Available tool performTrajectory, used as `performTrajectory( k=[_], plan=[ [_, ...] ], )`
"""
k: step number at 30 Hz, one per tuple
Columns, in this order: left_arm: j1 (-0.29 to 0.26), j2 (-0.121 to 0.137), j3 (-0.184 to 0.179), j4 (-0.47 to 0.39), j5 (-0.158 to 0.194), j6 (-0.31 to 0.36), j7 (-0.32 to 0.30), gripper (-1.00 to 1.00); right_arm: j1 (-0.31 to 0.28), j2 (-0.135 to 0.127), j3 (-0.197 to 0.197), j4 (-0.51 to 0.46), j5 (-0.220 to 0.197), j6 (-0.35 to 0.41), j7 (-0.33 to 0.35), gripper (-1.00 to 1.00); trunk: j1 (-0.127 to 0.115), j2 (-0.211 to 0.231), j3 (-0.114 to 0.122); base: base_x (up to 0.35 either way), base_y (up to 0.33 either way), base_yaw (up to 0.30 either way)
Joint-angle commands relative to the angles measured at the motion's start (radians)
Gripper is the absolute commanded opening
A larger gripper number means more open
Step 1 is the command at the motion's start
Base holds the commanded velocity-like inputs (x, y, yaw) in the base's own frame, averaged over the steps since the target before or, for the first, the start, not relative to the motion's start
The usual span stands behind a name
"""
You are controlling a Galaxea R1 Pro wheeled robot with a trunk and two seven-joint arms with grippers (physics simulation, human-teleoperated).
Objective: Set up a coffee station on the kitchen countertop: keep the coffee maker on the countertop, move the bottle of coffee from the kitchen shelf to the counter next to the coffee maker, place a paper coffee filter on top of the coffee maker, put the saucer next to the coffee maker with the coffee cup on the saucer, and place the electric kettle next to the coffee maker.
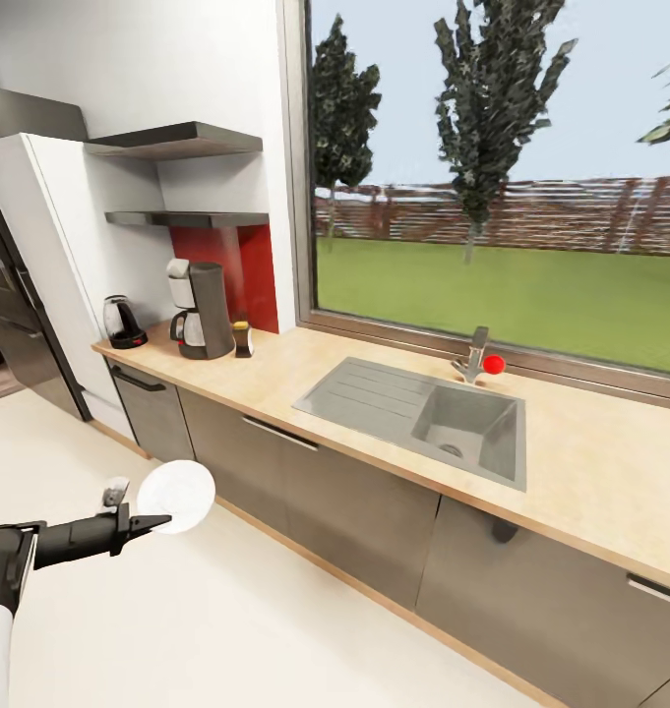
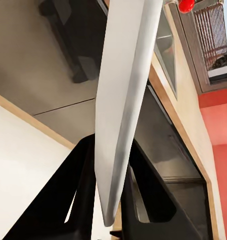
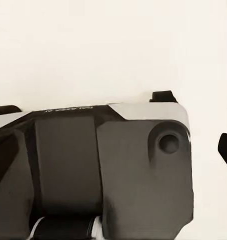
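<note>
Fingers on my left gripper are clamped on the rim of the small flat round white saucer. In the wrist view the two black fingers sit either side of the plate's edge, so I've got it edge-on, its face stood up rather than level. Can't tell what my right gripper is doing, its camera just has a dark grey housing against a pale surface.

What the next bit turns on: the black drip coffee maker with the glass carafe lies ahead of the saucer, up on the long light-tan wood-grain countertop, well apart from me. I'm out over the white floor, so my guess is I need to close in and lift before anything gets set down, and tip the plate flat on the way.

Around the coffee maker: the squat dark translucent electric kettle is to its left near the counter's end, and the small dark-brown bottle with the yellow-gold cap is just beside it on the right. Bare counter in front of the coffee maker and right of the bottle looks like the free spot. Further right of that is the grey steel sink with a red-knobbed tap. Two thin black shelves hang above the coffee maker. Grey cabinet fronts below shouldn't block me.
</note>
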Motion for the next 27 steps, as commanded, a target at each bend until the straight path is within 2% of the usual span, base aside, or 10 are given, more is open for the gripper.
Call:
performTrajectory(
  k=[1, 3, 5, 13, 16, 17, 19, 20, 24, 27],
  plan=[
    [-0.001, -0.001, 0.004, -0.001, -0.01, 0.007, -0.008, -1.0, 0.02, 0.0, 0.009, -0.002, 0.028, -0.017, -0.002, 1.0, 0.001, -0.002, -0.002, 0.0, 0.0, 0.0],
    [-0.002, -0.001, 0.006, -0.002, -0.009, 0.01, -0.008, -1.0, 0.045, 0.003, 0.008, -0.002, 0.099, -0.044, -0.004, 1.0, 0.001, -0.002, -0.002, 0.0, 0.0, 0.0],
    [-0.003, 0.0, 0.008, -0.002, -0.005, 0.012, -0.008, -1.0, 0.051, 0.005, 0.008, -0.002, 0.116, -0.051, -0.004, 1.0, 0.001, -0.002, -0.002, 0.0, 0.0, 0.0],
    [-0.026, -0.004, 0.04, -0.002, 0.005, 0.017, -0.002, -1.0, 0.057, 0.009, 0.001, -0.011, 0.128, -0.096, -0.002, 1.0, 0.001, -0.002, -0.002, 0.0, 0.0, 0.0],
    [-0.072, -0.004, 0.05, 0.006, 0.012, 0.018, 0.092, -1.0, 0.057, 0.01, -0.002, -0.011, 0.128, -0.127, -0.002, 1.0, 0.001, -0.002, -0.002, 0.0, 0.0, 0.0],
    [-0.104, -0.004, 0.07, 0.009, 0.016, 0.019, 0.156, -1.0, 0.057, 0.009, -0.002, -0.01, 0.127, -0.136, -0.003, 1.0, 0.001, -0.002, -0.002, 0.0, 0.0, 0.0],
    [-0.147, -0.004, 0.107, 0.01, 0.02, 0.029, 0.237, -1.0, 0.057, 0.009, -0.003, -0.008, 0.127, -0.141, -0.003, 1.0, 0.001, -0.002, -0.002, 0.0, 0.0, 0.021],
    [-0.23, -0.007, 0.162, 0.013, 0.024, 0.083, 0.367, -1.0, 0.057, 0.008, -0.003, -0.006, 0.127, -0.144, -0.004, 1.0, 0.001, -0.002, -0.002, 0.0, 0.0, 0.239],
    [-0.283, -0.014, 0.174, 0.016, 0.025, 0.097, 0.468, -1.0, 0.057, 0.006, -0.003, -0.005, 0.129, -0.144, -0.007, 1.0, 0.001, -0.002, -0.004, 0.0, 0.0, 0.263],
    [-0.275, -0.013, 0.19, 0.015, 0.026, 0.098, 0.49, -1.0, 0.058, -0.007, -0.003, -0.004, 0.13, -0.142, -0.009, 1.0, 0.001, -0.002, -0.006, 0.0, 0.0, 0.267]
  ],
)
